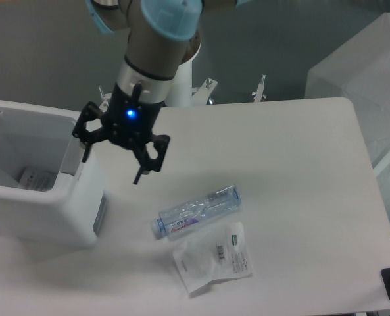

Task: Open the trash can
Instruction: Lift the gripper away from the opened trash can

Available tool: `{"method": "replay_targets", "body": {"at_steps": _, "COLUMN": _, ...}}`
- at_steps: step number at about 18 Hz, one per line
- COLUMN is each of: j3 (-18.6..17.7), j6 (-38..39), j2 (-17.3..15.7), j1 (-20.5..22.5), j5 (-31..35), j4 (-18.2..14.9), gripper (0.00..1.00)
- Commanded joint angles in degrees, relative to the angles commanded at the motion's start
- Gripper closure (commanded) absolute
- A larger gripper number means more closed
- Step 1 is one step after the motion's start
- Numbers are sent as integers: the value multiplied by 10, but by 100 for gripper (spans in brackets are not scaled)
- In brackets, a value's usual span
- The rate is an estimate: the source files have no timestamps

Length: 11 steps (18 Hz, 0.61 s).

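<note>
- Our gripper [111,166] hangs with fingers spread wide, holding nothing, above the right wall of the trash can [40,210], one finger over the rim, the other out over the table [293,164].
- Trash can sits at the table's left edge, partly cut off by the frame. White, boxy, rounded corners, grey panel on its right side.
- From this view the top looks open: we see into the cavity, with some paper-like scrap at the bottom. No lid or push bar visible, so we can't confirm lid position.
- Risk: the left finger could clip the rim if we move down or left, shoving the bin.
- Risk: a low sweep right hits the clear bottle [196,211] or the plastic bag [214,258] just beside it.
</note>
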<state>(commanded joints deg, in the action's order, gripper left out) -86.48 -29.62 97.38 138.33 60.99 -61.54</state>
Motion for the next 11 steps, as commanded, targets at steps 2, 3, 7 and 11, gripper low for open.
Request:
{"method": "replay_targets", "body": {"at_steps": 2, "j3": 0, "j6": -15, "j2": 1, "j1": 25, "j5": 1, "j4": 15, "gripper": 0}}
{"method": "replay_targets", "body": {"at_steps": 3, "j3": -2, "j6": -33, "j2": 2, "j1": 37, "j5": 1, "j4": 15, "gripper": 0}}
{"method": "replay_targets", "body": {"at_steps": 7, "j3": -13, "j6": -121, "j2": 17, "j1": 87, "j5": 21, "j4": 19, "gripper": 0}}
{"method": "replay_targets", "body": {"at_steps": 11, "j3": -19, "j6": -205, "j2": 53, "j1": 146, "j5": 63, "j4": 19, "gripper": 0}}
